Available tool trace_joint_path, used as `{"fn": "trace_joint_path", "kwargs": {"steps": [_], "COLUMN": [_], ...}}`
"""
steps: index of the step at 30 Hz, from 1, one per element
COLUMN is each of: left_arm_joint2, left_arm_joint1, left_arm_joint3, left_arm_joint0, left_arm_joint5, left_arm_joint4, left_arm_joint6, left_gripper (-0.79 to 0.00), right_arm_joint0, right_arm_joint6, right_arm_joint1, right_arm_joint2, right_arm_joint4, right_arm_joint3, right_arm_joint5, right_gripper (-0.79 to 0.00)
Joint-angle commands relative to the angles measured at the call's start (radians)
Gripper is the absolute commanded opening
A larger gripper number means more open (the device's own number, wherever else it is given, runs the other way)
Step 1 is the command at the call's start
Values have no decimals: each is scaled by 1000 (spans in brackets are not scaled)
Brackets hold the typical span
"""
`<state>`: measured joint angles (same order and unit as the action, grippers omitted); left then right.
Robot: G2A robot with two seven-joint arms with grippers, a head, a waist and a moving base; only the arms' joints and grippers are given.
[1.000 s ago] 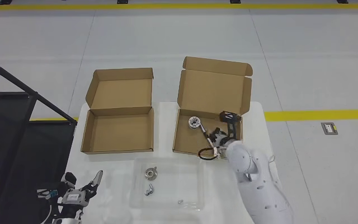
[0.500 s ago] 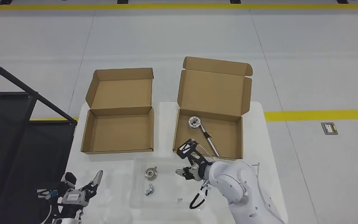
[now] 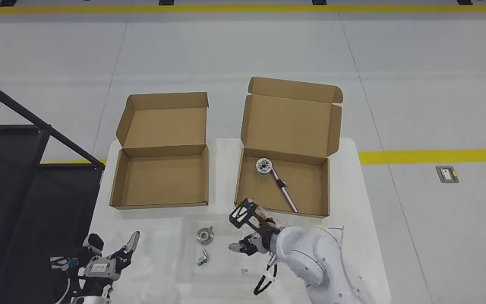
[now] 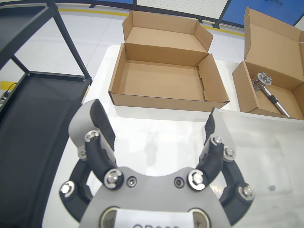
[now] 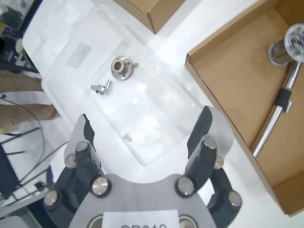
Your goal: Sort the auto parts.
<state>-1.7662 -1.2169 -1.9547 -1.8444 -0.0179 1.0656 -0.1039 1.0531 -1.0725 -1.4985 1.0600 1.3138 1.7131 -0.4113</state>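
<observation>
A clear plastic tray (image 3: 262, 254) at the table's front holds a round metal flange (image 3: 204, 235) (image 5: 121, 68), a small bracket (image 3: 202, 260) (image 5: 101, 88) and a tiny screw (image 3: 244, 273) (image 5: 127, 138). My right gripper (image 3: 243, 228) (image 5: 146, 117) hovers open over the tray's right part, above the screw and holding nothing. A metal shaft with a disc head (image 3: 275, 179) (image 5: 285, 91) (image 4: 263, 81) lies in the right cardboard box (image 3: 319, 204). My left gripper (image 3: 114, 243) (image 4: 154, 110) stands open and empty at the table's front left corner.
The left cardboard box (image 3: 161, 179) (image 4: 163, 77) stands open with nothing inside. Both boxes have their lids folded back. A black metal rack (image 3: 38, 197) stands off the table's left edge, close to the left arm.
My right gripper has left the right box, where the shaft now lies free, and moved left and forward to hover over the tray. The left arm has not moved.
</observation>
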Motion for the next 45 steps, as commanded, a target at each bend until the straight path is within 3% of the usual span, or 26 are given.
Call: {"fn": "trace_joint_path", "kwargs": {"steps": [1,7,13,24,30,37,39,45], "left_arm_joint2": [0,0,0,0,0,0,0,0], "left_arm_joint1": [0,0,0,0,0,0,0,0], "left_arm_joint3": [0,0,0,0,0,0,0,0], "left_arm_joint0": [0,0,0,0,0,0,0,0], "left_arm_joint5": [0,0,0,0,0,0,0,0], "left_arm_joint4": [0,0,0,0,0,0,0,0], "left_arm_joint6": [0,0,0,0,0,0,0,0], "left_gripper": [0,0,0,0,0,0,0,0], "right_arm_joint0": [-21,-118,-180,-173,-197,-233,-246,-291], "right_arm_joint6": [-20,-59,-44,-25,3,19,5,-8], "right_arm_joint1": [0,-10,-21,-19,-18,-29,-35,-52], "right_arm_joint2": [-54,-176,-250,-259,-321,-348,-357,-403], "right_arm_joint4": [58,126,195,213,304,294,279,240], "right_arm_joint3": [-18,-150,-225,-232,-291,-363,-394,-460], "right_arm_joint5": [-56,-188,-214,-218,-321,-352,-342,-328], "right_gripper": [0,0,0,0,0,0,-132,-117]}}
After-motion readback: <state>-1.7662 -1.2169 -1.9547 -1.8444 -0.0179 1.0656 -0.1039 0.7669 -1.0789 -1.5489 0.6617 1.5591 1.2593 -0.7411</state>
